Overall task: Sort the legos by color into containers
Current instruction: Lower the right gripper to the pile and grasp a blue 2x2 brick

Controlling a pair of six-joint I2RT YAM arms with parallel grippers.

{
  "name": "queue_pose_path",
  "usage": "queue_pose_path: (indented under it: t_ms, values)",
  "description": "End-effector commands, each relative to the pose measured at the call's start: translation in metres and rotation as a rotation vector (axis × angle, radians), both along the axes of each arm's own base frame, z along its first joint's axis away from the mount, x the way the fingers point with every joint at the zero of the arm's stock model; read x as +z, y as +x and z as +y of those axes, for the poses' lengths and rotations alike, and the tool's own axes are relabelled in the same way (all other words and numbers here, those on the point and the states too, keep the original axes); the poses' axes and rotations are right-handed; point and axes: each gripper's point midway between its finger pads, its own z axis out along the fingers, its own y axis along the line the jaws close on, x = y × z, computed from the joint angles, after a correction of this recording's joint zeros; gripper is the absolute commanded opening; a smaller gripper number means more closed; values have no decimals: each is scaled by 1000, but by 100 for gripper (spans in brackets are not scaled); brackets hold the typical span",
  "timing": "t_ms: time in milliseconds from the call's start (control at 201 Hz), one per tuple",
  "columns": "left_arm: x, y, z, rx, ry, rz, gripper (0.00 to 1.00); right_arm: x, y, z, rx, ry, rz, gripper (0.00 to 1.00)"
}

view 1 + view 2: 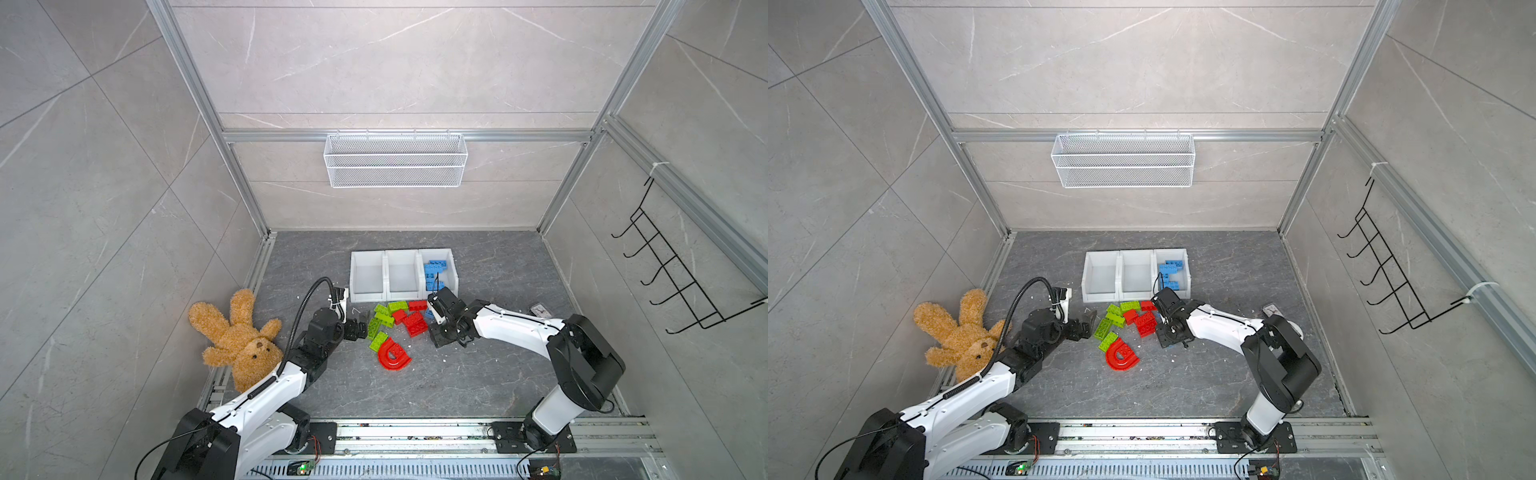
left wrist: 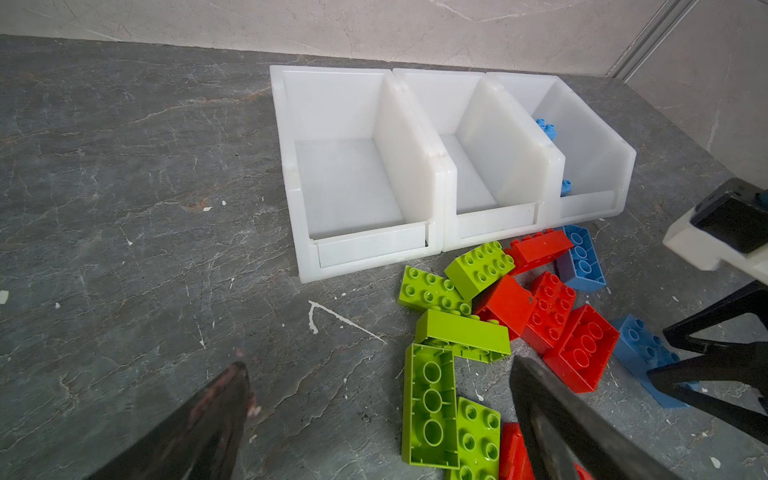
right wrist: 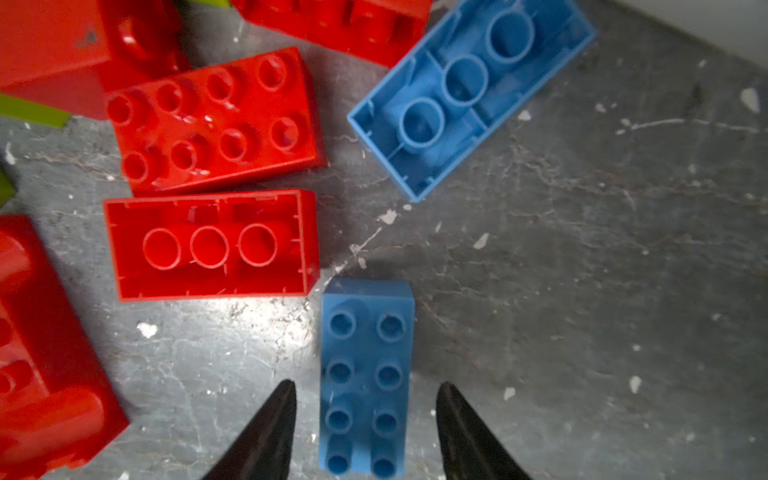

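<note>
Under the right gripper (image 3: 366, 383): a blue brick (image 3: 366, 357) lies flat on the grey floor (image 3: 582, 270), studs up, at the edge of the red bricks (image 3: 212, 245).
Brick's long axis: it runs straight back between the two fingers (image 3: 270, 428), so the jaws stand across its short width.
Right gripper's state: partly spread, with a sliver of floor showing on each side of the brick. As far as I can see, nothing is gripped.
Left gripper (image 2: 380, 363): spread wide and empty, by the green bricks (image 2: 461, 332), well apart from the blue one.
Nearer arm: the right, plainly.
Destination: the right-hand bin (image 1: 454, 272) of the three white ones, where blue bricks (image 1: 435, 269) already lie, just beyond the gripper in both top views.
Second loose blue brick (image 3: 469, 95): upside down, lying slantwise, near that bin's foot.
Likely next move: close on the long sides and lift. One red brick's corner sits very close, so it may get nudged.
</note>
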Motion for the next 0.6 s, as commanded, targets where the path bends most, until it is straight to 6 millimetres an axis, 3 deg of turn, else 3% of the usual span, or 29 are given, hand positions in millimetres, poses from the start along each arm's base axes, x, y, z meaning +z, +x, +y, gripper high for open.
queue_pose_path:
  t_ms: [0, 319, 592]
  values:
    - [14, 5, -2, -9, -7, -49, 100, -2, 6, 5, 6, -14, -15, 56]
    - [14, 5, -2, -8, -8, -50, 100, -6, 8, -2, -15, -52, -25, 50]
    - [16, 5, -2, -9, -11, -54, 100, -3, 5, -5, -25, -36, -42, 38]
